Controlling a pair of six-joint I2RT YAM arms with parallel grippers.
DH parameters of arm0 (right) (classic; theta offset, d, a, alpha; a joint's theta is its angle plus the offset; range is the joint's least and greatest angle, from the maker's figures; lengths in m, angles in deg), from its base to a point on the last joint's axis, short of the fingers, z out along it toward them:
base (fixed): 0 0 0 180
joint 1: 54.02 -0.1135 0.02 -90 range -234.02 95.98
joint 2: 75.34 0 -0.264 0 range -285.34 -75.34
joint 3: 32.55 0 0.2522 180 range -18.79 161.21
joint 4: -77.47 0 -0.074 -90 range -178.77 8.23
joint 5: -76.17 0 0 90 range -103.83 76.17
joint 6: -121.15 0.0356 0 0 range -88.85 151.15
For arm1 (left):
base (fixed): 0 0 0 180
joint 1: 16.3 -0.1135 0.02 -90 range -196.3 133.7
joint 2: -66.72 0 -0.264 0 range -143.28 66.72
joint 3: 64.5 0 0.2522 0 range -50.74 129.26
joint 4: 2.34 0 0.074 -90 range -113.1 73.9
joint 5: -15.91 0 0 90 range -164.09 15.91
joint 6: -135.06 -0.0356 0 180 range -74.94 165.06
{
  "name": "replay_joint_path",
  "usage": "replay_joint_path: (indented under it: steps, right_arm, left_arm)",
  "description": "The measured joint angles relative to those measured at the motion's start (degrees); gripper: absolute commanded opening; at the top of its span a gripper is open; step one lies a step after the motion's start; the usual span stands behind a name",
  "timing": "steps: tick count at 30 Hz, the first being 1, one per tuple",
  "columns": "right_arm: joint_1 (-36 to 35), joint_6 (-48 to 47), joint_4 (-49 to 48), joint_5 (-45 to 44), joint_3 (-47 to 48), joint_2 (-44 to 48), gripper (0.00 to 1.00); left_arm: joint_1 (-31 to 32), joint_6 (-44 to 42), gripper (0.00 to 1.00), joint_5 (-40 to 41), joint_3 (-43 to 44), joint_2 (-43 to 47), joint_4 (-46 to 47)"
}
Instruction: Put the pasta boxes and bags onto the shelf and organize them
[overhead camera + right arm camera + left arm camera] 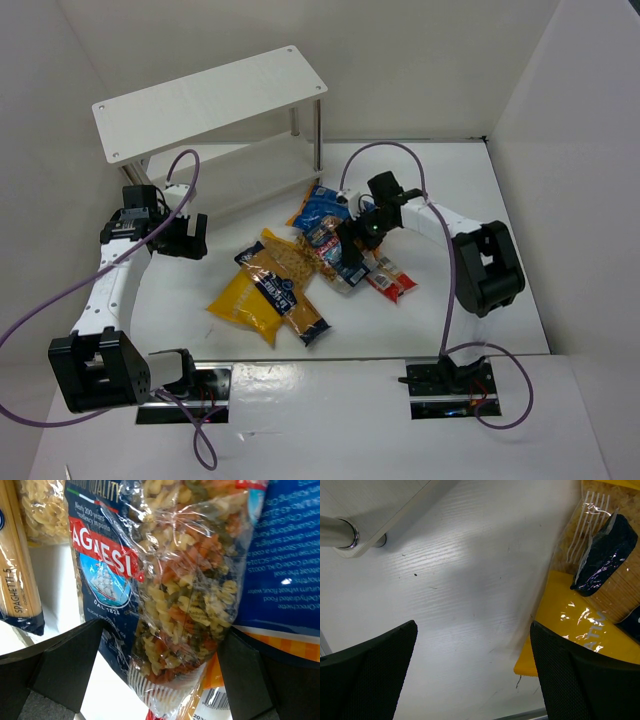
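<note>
The white two-tier shelf (210, 105) stands at the back left. Several pasta packets lie in a heap mid-table: a yellow-orange bag (245, 300), a clear bag with a navy label (285, 285), a blue bag with an orange end (322, 208), and a narrow red packet (390, 283). My right gripper (350, 243) is open, its jaws either side of a clear bag of tricolour spirals (185, 580) without squeezing it. My left gripper (185, 235) is open and empty over bare table, left of the yellow-orange bag (570, 625).
A shelf leg (337, 534) and the lower board's corner are just beyond my left gripper. A spaghetti packet (17, 580) lies left of the tricolour bag, and the blue bag (285, 555) lies right of it. White walls enclose the table.
</note>
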Motion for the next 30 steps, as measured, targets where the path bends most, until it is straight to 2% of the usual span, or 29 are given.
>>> replay_joint_path:
  steps: [3,4,5,6,7,8,10,14,18,19,24,30]
  right_arm:
    - [-0.68,-0.96,0.31,0.33,0.57,-0.94,0.99]
    - [-1.18,-1.18,0.42,0.33,0.87,-1.38,0.95]
    - [-1.77,-1.46,0.52,0.37,1.20,-2.03,0.83]
    - [-2.43,-1.90,0.70,0.44,1.57,-2.71,0.67]
    - [-3.08,-2.14,1.03,0.83,2.19,-3.52,0.23]
    - [-3.65,-2.60,1.60,1.40,3.13,-4.44,0.01]
    - [-4.63,-2.49,3.10,3.19,5.84,-6.16,0.00]
    - [-7.48,-3.17,3.21,3.87,7.98,-7.76,0.00]
    - [-9.20,-3.23,3.58,1.92,7.85,-6.23,0.00]
    - [-9.44,-3.32,3.87,1.53,7.85,-5.68,0.00]
    - [-9.64,-3.65,6.23,1.66,8.81,-4.13,0.00]
    - [-9.70,-4.07,9.51,3.78,12.79,-4.11,0.00]
  left_arm:
    - [0.00,0.00,0.99,0.00,0.00,0.00,0.00]
    - [0.00,0.00,0.99,0.00,0.00,0.00,-0.02]
    - [0.00,0.00,0.99,0.00,0.00,0.00,0.00]
    - [0.00,0.00,0.99,0.00,0.00,0.00,0.00]
    - [0.00,0.00,0.99,0.00,0.00,0.00,0.00]
    - [0.00,0.00,0.99,0.00,0.00,0.00,0.02]
    - [0.00,0.00,0.99,0.04,0.00,0.00,0.02]
    - [0.00,-0.04,0.91,0.04,-0.02,0.00,0.02]
    - [0.00,-0.09,0.76,0.02,0.00,0.00,0.02]
    - [0.00,-0.17,0.69,0.02,0.00,0.00,0.02]
    - [-0.02,-1.01,0.45,0.04,-0.02,0.00,-0.02]
    - [0.00,-1.05,0.45,-0.04,0.00,0.00,-0.07]
